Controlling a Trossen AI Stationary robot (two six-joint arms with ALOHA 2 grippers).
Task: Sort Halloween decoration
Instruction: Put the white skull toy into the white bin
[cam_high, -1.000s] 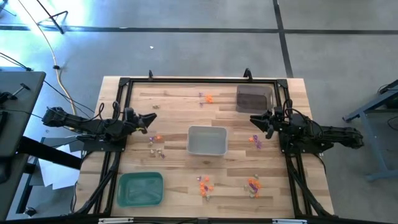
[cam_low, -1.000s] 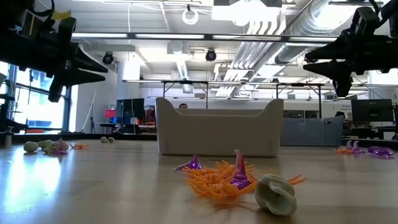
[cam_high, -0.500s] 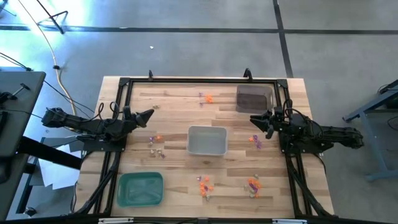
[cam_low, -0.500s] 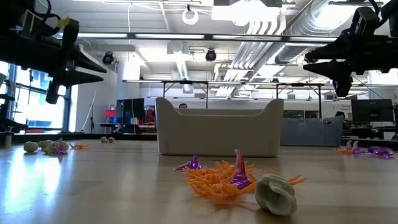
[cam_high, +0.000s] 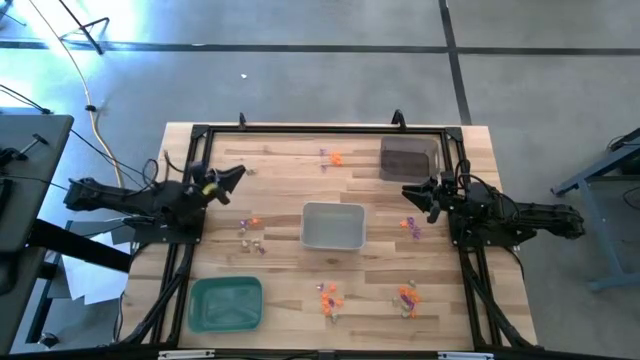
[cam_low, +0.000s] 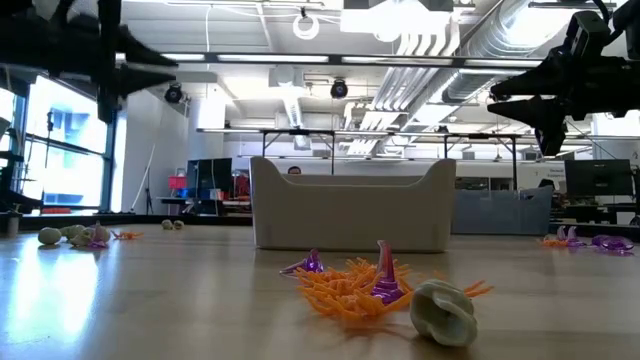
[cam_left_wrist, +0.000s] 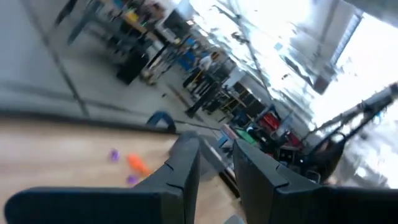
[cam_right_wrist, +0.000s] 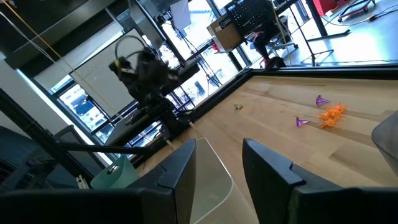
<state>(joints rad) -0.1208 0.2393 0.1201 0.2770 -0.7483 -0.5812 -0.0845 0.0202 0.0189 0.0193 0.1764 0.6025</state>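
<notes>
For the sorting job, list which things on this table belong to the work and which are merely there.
Part of the job:
orange, purple and whitish trinkets
green tray
grey tray
dark tray
left gripper
right gripper

Merely there:
black frame
yellow cable

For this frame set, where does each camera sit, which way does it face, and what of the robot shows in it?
High view: overhead, straight down on the wooden table; both arms show, left hand, right hand.
Low view: table height, level past the pale grey rectangular tray into the room; arms overhead.
Left wrist view: past its own fingers, tilted toward the room.
Right wrist view: past its own fingers, across the table to the left arm.
Shared: the grey tray shows in high and low views.
</notes>
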